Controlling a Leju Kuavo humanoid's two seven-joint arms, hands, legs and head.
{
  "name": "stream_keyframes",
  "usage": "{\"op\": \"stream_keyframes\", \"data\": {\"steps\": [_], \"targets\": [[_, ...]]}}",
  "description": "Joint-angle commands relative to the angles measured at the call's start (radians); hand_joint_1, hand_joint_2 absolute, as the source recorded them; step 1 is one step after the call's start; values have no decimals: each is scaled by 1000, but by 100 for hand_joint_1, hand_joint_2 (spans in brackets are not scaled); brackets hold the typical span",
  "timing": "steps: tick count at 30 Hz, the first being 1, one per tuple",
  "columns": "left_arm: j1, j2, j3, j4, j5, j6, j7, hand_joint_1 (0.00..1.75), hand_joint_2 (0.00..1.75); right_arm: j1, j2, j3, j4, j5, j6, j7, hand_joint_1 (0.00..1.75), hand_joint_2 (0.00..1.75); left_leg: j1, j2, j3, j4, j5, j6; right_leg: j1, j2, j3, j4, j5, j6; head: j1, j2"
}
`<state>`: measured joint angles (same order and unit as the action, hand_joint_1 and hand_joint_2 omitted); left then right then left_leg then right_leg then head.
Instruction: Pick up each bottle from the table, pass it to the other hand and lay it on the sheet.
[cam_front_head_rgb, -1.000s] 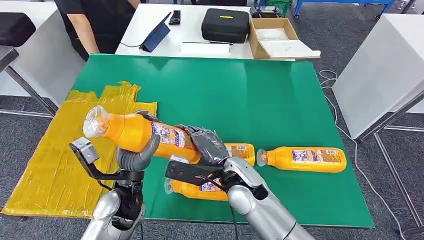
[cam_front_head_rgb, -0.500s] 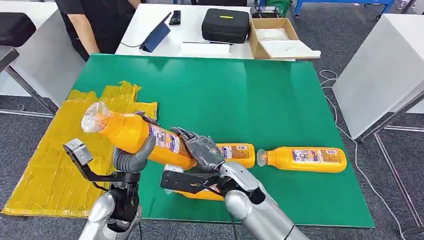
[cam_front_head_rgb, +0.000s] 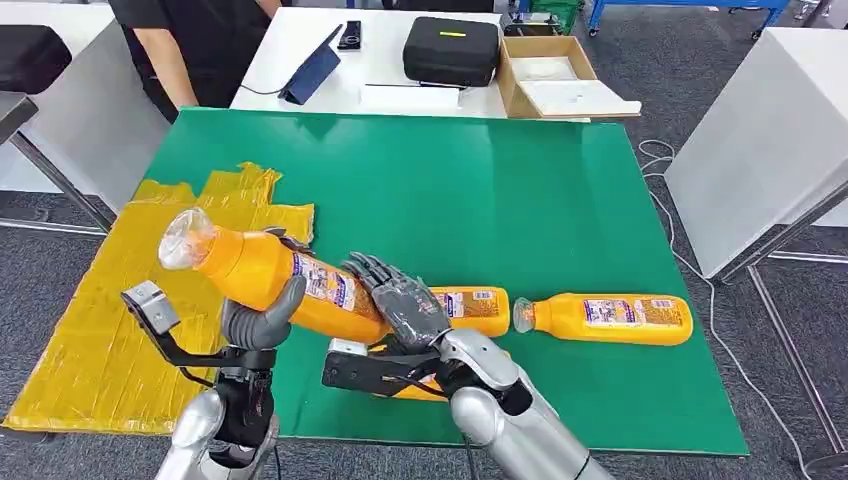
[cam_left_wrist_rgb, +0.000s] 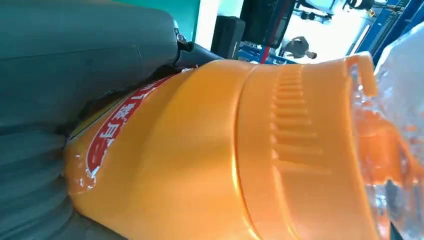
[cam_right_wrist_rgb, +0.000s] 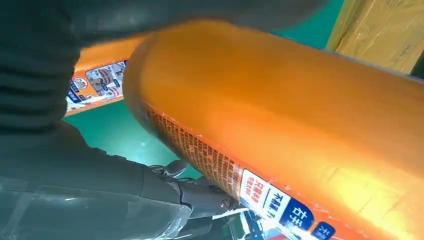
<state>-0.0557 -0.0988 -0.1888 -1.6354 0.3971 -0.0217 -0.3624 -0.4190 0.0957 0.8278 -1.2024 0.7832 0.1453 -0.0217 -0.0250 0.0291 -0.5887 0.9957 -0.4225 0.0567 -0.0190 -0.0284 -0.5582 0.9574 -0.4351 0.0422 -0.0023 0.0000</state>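
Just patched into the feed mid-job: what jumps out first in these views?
A big orange plastic bottle with a clear cap hangs tilted above the green table, gripped by the left robot hand, with the right robot hand at its base. Left of it lies the crinkled yellow sheet. Three more orange bottles lie on the table's near half.

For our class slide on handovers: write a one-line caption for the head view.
Left hand holds an orange bottle above the green table.
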Motion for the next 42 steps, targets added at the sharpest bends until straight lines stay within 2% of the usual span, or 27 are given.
{"op": "stream_keyframes", "data": {"steps": [1,6,14,15,17,18,19,20,22,23,24,26,29,31,33,35,36,41,42], "targets": [[-33,10,11,3,3,-3,1,175,175,-11,-24,19,11,0,6,-4,0,0,1,-3,1,0,0,-4,1,0,2,0,0,-2,0,0],[-32,11,12,3,9,-7,1,175,175,-8,-25,15,9,0,7,-4,0,0,2,-3,2,0,-1,-4,1,1,2,0,-1,-2,0,0],[-1,4,45,-12,14,-31,-7,175,175,42,-68,-108,-57,17,-11,-14,0,0,1,-2,1,0,0,-3,0,0,1,-1,0,-1,0,0],[-4,0,45,-7,12,-35,-7,175,175,48,-68,-117,-65,21,-10,-16,0,0,2,-4,3,0,-1,-6,1,1,4,0,-1,-3,0,0],[-7,-5,49,-4,0,-41,-7,175,175,62,-73,-140,-90,51,-19,-17,0,0,1,-3,0,0,0,-3,0,-1,1,0,0,-1,0,0],[-5,-5,54,-7,-12,-42,-8,175,175,75,-77,-163,-113,56,-30,-21,0,0,2,-6,3,1,-1,-7,1,0,4,0,-1,-4,0,0],[17,5,89,-34,-61,-5,-32,175,175,115,-107,-235,-199,73,-148,-19,0,0,2,-5,1,1,0,-4,1,-1,2,0,-1,-2,0,0],[49,48,147,-73,-189,77,-85,175,175,174,-149,-352,-348,73,-248,-30,0,0,1,-4,0,0,0,-3,0,-1,1,0,0,-1,0,0],[95,122,237,-94,-195,48,-108,175,175,268,-244,-530,-581,-17,-120,-66,0,0,1,-5,0,0,0,-3,1,-2,1,0,-1,-2,0,0],[97,134,286,-79,-218,7,-120,175,175,305,-236,-628,-633,-24,-46,-104,0,0,0,-5,-1,0,0,-2,0,-3,0,0,-1,-1,0,0],[95,141,304,-65,-221,-14,-124,175,175,319,-229,-664,-636,-27,-26,-125,0,0,0,-7,1,0,-1,-4,0,-3,2,0,-3,-2,0,0],[88,168,302,-31,-211,-32,-137,175,175,330,-256,-668,-593,9,-40,-138,0,0,0,-4,1,0,-1,-3,0,-2,2,-1,-1,-1,-1,0],[60,183,268,-1,-305,49,-171,175,175,332,-293,-646,-542,-6,-83,-144,0,0,1,-6,2,0,-2,-6,1,-1,3,-1,-1,-3,-1,0],[54,181,262,1,-307,54,-170,175,175,332,-294,-643,-540,-8,-87,-145,0,0,1,-6,0,0,-1,-4,0,-2,1,-1,-1,-2,0,0],[54,182,256,-2,-309,60,-168,175,175,330,-295,-636,-543,-9,-91,-143,0,0,2,-8,2,1,-1,-7,1,-1,3,-1,-1,-4,0,0],[54,182,256,-2,-309,60,-168,175,175,330,-295,-636,-543,-9,-91,-143,0,0,1,-3,0,0,-1,-4,0,1,0,-1,0,-2,0,0],[56,189,249,-4,-332,89,-169,175,175,329,-302,-625,-548,-10,-97,-130,0,0,2,-4,1,0,-1,-6,1,1,1,-1,0,-3,0,0],[-1,276,181,68,-856,549,-191,175,175,345,-346,-607,-559,-50,-107,-118,0,0,1,-4,0,0,0,-5,1,-1,0,-1,1,-5,-1,0],[-5,285,183,75,-910,591,-190,175,175,344,-347,-604,-558,-51,-107,-117,0,0,1,-5,1,0,0,-6,1,-1,1,-1,1,-6,0,0]]}}
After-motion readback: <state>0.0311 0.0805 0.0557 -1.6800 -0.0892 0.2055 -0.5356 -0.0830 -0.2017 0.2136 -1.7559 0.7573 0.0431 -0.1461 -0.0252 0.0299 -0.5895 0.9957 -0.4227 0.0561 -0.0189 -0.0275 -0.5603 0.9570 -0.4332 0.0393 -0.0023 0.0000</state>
